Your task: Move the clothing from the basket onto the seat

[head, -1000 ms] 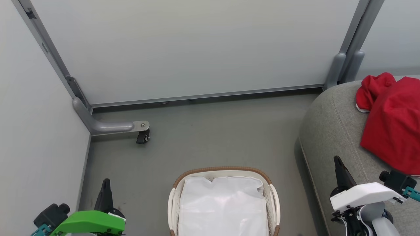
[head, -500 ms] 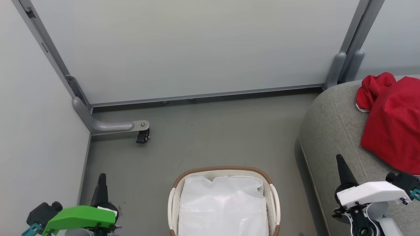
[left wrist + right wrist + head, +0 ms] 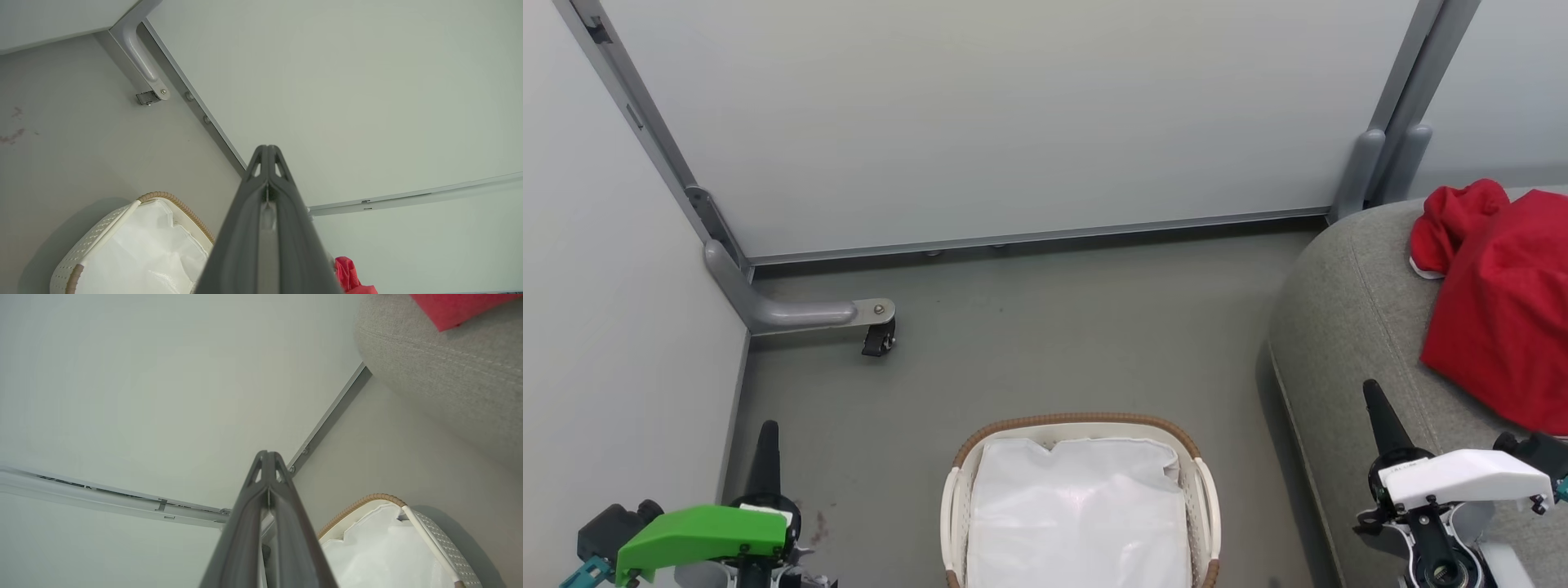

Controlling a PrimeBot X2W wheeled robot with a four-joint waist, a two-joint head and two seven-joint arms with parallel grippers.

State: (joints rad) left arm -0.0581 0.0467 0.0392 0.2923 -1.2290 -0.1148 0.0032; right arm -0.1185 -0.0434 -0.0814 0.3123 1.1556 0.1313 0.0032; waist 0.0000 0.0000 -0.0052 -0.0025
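Note:
Red clothing [image 3: 1503,302] lies heaped on the grey seat [image 3: 1347,327] at the right of the head view; a corner of the clothing [image 3: 457,308] also tops the right wrist view, and a scrap of clothing [image 3: 347,275] shows in the left wrist view. The cream basket [image 3: 956,506] with its brown woven rim stands on the floor at bottom centre, holding just its white liner [image 3: 1078,514]. My left gripper [image 3: 767,437] is shut and empty, low at the left of the basket. To the basket's right my right gripper [image 3: 1374,400] is shut and empty, in front of the seat's edge.
Pale partition walls [image 3: 1013,122] close the space behind and to the left. A grey frame foot with a black caster [image 3: 879,336] stands on the floor at the back left. Open grey floor [image 3: 1054,335] lies between the basket and the wall.
Both arms have edged slightly up the head view, the left gripper sliding slightly left and the right slightly right. Clothing, basket and seat have not moved.

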